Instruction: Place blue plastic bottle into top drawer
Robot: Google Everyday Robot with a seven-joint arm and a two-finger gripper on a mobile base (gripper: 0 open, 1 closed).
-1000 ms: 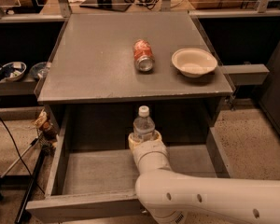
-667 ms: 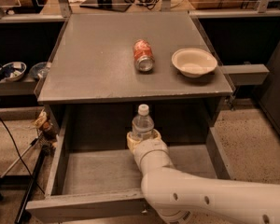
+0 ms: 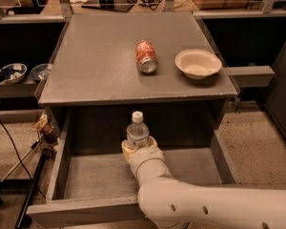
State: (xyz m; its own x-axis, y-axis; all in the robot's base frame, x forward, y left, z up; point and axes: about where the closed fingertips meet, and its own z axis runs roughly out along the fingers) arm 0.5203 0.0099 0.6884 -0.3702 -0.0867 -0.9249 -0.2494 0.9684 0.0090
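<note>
The blue plastic bottle (image 3: 137, 130) is a small clear bottle with a white cap, upright in my gripper (image 3: 138, 147). The gripper's cream fingers are shut around the bottle's lower body. Gripper and bottle are inside the open top drawer (image 3: 86, 175), over its floor near the middle, just in front of the cabinet's opening. The drawer is pulled far out; its front panel (image 3: 81, 213) runs along the bottom of the view. My white arm (image 3: 214, 204) reaches in from the lower right over the drawer front. Whether the bottle's base touches the drawer floor is hidden by the gripper.
On the grey cabinet top (image 3: 95, 66) lie a red soda can (image 3: 146, 57) on its side and a cream bowl (image 3: 198, 63). Bowls (image 3: 12, 72) sit on a low shelf at left. A stand and cables (image 3: 24, 166) are beside the drawer's left wall.
My arm has shifted slightly; the bottle and gripper stay at nearly the same spot in the drawer. The grip has not changed.
</note>
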